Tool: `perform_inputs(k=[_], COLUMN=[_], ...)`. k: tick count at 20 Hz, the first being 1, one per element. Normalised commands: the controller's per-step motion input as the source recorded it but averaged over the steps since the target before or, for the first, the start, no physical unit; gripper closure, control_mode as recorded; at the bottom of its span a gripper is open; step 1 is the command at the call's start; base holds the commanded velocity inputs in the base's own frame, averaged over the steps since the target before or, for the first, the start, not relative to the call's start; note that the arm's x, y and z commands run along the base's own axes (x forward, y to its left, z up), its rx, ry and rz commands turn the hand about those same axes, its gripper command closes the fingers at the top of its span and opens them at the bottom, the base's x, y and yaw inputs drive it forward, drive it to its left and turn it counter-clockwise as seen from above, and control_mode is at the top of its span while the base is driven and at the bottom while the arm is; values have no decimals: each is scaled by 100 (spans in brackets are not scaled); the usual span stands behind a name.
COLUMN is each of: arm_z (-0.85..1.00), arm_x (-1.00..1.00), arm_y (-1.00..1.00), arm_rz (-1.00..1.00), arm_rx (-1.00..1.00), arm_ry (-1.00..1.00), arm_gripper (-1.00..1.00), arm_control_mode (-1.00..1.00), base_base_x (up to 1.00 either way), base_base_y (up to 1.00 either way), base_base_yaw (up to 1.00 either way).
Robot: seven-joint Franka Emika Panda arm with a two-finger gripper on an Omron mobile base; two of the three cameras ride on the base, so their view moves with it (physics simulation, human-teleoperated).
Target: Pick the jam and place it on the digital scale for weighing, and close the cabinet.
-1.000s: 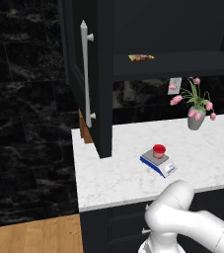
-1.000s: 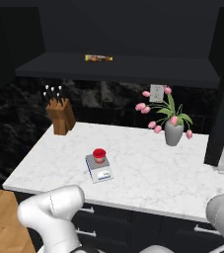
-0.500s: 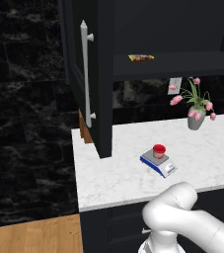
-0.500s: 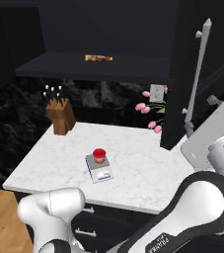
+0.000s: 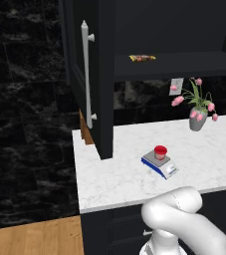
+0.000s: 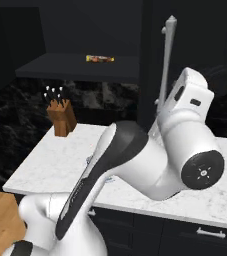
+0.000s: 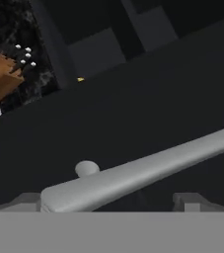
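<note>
Two rigid cabinet (image 5: 92, 74) doors remain open; push beside the right one's smooth, slippery handle (image 7: 143, 170) with the spread gripper (image 7: 111, 200).

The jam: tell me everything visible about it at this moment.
The jam is a small squat red jar with a red lid, looking glossy. It stands upright on the grey platform of the digital scale, which sits on the white marble counter. Nothing else touches it; an open cabinet door hangs to its left.
</note>
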Motion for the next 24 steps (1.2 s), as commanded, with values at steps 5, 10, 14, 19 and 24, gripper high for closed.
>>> perform_inputs(k=[5,10,14,19,24], arm_z=[0,-12,0,0,-4], arm_x=[100,100,100,98,99], arm_y=[11,0,0,0,0], arm_rz=[-15,-3,0,2,4], arm_rx=[7,22,25,19,13], arm_ry=[25,9,-1,-10,-20], arm_gripper=[-100,-100,-100,-100,-100], arm_control_mode=[-100,-100,-100,-100,-100], base_base_x=[0,0,0,0,0], base_base_y=[0,0,0,0,0], base_base_yaw=[0,0,0,0,0])
